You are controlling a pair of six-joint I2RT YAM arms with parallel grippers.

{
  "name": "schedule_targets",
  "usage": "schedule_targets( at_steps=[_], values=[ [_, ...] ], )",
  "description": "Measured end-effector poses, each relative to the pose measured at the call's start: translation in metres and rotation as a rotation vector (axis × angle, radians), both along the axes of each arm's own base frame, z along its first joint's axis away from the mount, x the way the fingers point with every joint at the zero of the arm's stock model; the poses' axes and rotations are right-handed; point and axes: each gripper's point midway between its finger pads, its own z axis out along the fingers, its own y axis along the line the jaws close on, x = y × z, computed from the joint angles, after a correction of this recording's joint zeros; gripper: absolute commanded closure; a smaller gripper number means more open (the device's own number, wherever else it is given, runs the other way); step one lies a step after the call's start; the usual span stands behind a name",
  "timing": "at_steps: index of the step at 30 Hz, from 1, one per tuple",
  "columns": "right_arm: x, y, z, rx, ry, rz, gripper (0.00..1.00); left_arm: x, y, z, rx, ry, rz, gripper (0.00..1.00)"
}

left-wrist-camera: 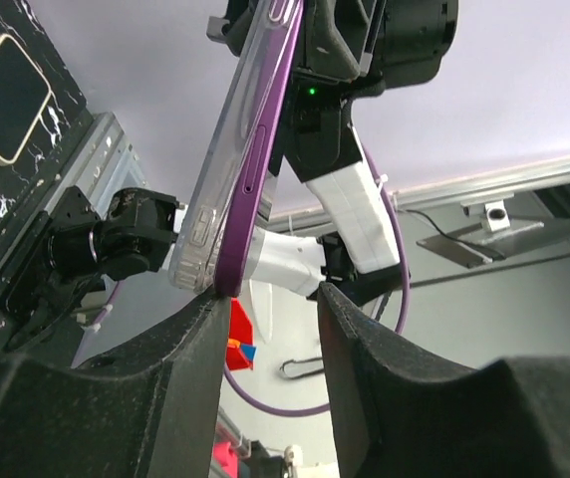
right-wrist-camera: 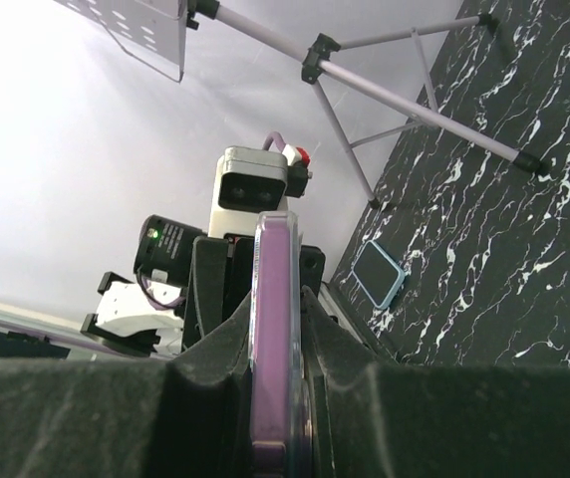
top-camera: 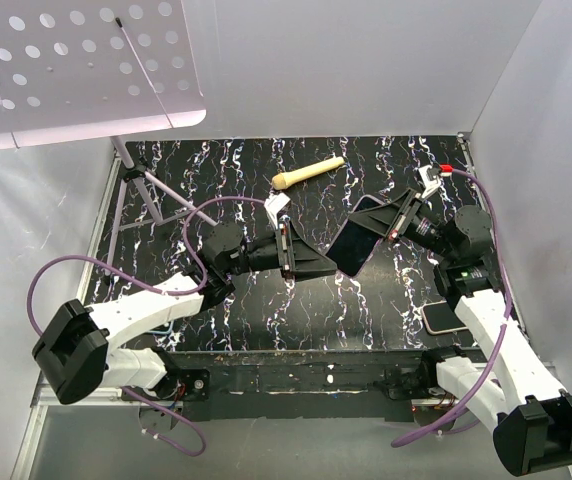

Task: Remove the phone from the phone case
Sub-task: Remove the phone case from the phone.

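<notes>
The phone in its clear case, purple at the edge and dark on the screen, hangs tilted above the middle of the table. My right gripper is shut on its upper end; the right wrist view shows the cased phone edge-on, clamped in the right gripper. My left gripper is open at the phone's lower end. In the left wrist view the phone's lower corner touches the tip of one finger of the left gripper, and the gap between the jaws is empty.
A yellow microphone lies at the back. A second phone in a pale case lies at the front right, and a blue-cased phone at the front left. A perforated music stand on tripod legs stands back left.
</notes>
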Motion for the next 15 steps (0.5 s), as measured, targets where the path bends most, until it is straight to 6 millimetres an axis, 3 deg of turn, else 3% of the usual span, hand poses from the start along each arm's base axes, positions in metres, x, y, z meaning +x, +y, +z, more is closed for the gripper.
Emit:
schedule_targets(
  at_steps=[15],
  values=[
    [0.009,0.0,-0.004,-0.005,-0.023,-0.029,0.99,0.017,-0.003,-0.007,0.019,0.003,0.14,0.6]
  ],
)
